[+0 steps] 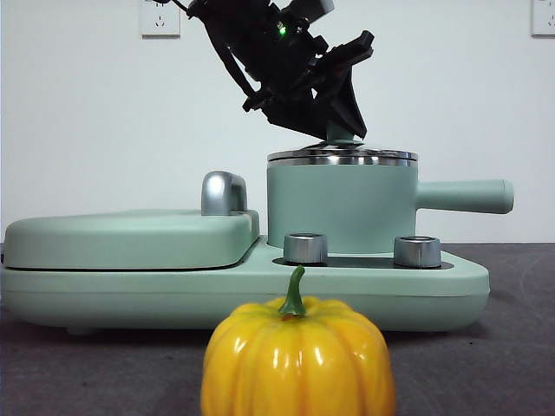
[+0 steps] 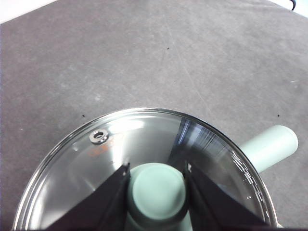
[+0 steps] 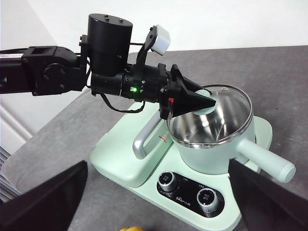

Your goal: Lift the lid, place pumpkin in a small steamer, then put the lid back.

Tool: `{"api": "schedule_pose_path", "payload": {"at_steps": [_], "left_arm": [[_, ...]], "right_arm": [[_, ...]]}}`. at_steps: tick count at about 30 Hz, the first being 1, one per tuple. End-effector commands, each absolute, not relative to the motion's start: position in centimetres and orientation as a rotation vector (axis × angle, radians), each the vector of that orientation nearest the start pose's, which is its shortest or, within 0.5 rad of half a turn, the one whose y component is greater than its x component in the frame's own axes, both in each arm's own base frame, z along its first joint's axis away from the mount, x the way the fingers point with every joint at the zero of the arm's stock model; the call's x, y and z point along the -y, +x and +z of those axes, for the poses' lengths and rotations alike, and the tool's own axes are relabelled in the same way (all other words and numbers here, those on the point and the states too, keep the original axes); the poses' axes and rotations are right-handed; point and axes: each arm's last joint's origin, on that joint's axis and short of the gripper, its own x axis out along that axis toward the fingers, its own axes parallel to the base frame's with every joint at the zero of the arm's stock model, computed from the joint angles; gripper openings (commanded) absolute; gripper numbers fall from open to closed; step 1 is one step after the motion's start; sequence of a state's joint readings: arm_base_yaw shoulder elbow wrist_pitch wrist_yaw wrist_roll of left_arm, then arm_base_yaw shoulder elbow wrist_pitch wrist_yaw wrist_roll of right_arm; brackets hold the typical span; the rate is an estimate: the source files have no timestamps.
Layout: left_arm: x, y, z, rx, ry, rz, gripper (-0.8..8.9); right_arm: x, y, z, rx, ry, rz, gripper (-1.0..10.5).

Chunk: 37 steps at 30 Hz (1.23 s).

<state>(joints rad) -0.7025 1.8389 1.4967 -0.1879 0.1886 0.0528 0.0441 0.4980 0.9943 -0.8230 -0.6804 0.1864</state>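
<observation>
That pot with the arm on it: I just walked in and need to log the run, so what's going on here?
The left gripper has its jaws on either side of the mint-green knob of the lid, which sits on the small steamer on the cooker base. The pumpkin waits on the table in front of the base, untouched. The right gripper hangs open above the scene, holding nothing. So the lid lift is only about to start.

You face a plain white wall behind a dark grey worktop with a matte, faintly speckled surface. Two white power sockets sit high on it, one at the upper left, another at the right edge. Light falls evenly.
</observation>
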Motion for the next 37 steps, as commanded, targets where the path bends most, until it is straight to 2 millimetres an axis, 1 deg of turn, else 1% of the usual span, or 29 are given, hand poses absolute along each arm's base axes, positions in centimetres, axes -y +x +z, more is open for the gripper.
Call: {"api": "schedule_pose_path", "payload": {"at_steps": [1, 6, 9, 14, 20, 24, 27, 30, 34, 36, 37], "left_arm": [[28.6, 32.3, 28.5, -0.485, 0.198, -0.907, 0.53], [28.6, 32.3, 29.3, -0.468, 0.195, -0.908, 0.54], [28.6, 32.3, 30.4, -0.443, 0.188, -0.909, 0.54], [28.2, 31.8, 32.9, -0.409, 0.178, -0.910, 0.54], [26.9, 31.1, 35.6, -0.406, 0.177, -0.899, 0.54], [25.3, 30.6, 37.2, -0.385, 0.170, -0.876, 0.54], [23.7, 30.4, 38.4, -0.379, 0.164, -0.849, 0.54], [22.0, 30.3, 39.2, -0.385, 0.173, -0.818, 0.54], [19.6, 30.3, 40.0, -0.406, 0.177, -0.767, 0.54], [18.7, 30.3, 40.4, -0.403, 0.175, -0.747, 0.54], [18.2, 30.3, 40.7, -0.396, 0.171, -0.734, 0.54]], "right_arm": [[-2.1, 5.8, 37.5, -0.362, 0.266, 0.692, 4.7], [-2.1, 5.8, 37.5, -0.363, 0.268, 0.692, 4.7], [-2.1, 5.8, 37.5, -0.364, 0.268, 0.692, 4.7], [-2.1, 6.1, 37.2, -0.408, 0.282, 0.683, 4.7], [-2.4, 7.6, 36.9, -0.517, 0.308, 0.709, 4.7], [-3.2, 9.1, 36.9, -0.613, 0.315, 0.752, 4.7], [-4.2, 10.4, 36.5, -0.690, 0.315, 0.793, 4.7], [-5.9, 11.7, 35.7, -0.793, 0.294, 0.800, 4.7], [-9.2, 13.0, 34.3, -0.915, 0.202, 0.769, 4.7], [-10.9, 13.3, 33.6, -0.958, 0.146, 0.757, 4.7], [-12.0, 13.5, 33.1, -0.984, 0.107, 0.751, 4.7]]}}
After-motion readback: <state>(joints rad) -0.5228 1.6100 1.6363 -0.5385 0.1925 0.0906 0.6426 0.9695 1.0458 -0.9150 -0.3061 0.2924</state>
